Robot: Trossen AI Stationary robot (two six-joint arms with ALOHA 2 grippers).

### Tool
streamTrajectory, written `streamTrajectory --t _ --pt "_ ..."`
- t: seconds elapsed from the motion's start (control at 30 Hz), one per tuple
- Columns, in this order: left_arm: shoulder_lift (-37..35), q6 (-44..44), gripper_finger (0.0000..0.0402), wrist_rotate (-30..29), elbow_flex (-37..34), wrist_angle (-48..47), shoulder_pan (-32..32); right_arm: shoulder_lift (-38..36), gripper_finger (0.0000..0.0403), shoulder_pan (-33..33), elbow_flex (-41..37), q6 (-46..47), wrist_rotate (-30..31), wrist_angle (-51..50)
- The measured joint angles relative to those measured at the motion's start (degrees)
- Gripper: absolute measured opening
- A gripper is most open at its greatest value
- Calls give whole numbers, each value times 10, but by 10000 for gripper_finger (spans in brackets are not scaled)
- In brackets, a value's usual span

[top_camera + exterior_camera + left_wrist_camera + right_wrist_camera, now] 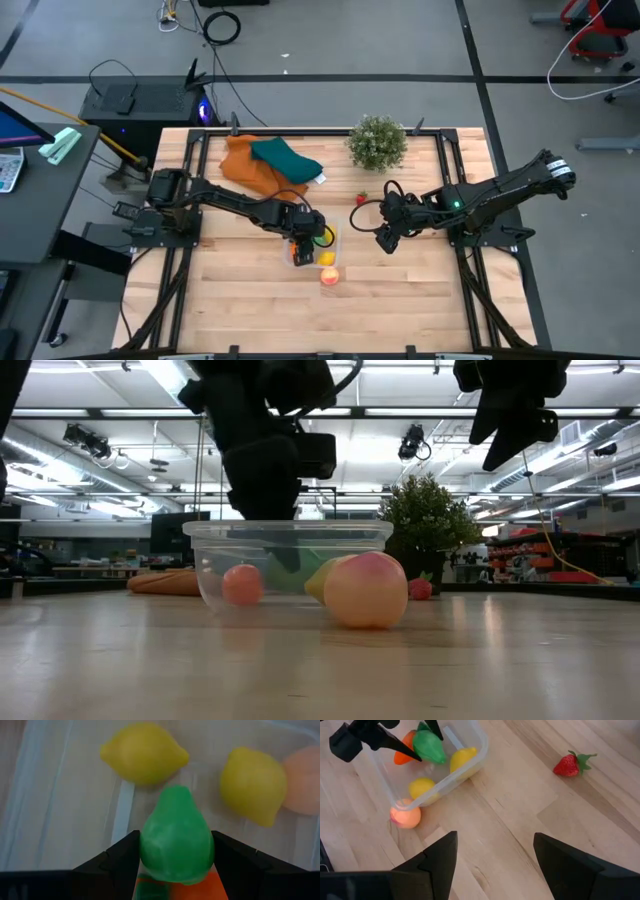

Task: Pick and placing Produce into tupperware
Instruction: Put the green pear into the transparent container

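Though hid overhead, strawberry (571, 764) beside tupperware (466, 766).

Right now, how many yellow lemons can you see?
2, both inside the clear tub: one lemon near the green pear held by the left gripper, the other lemon near the peach outside. More may be hidden.

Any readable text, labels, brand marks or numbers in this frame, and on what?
None can be read.
Tupperware: clear plastic, no label showing.
Produce, such as the green piece in the left end effector: plain, unmarked.
Monitor beside the table: on-screen content too small to read.
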Motion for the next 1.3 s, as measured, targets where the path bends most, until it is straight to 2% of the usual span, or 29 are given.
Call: streamTrajectory --t 1.3 --pt "8 -20 256 19 0 27 0 0 229 0 0 10 0 1"
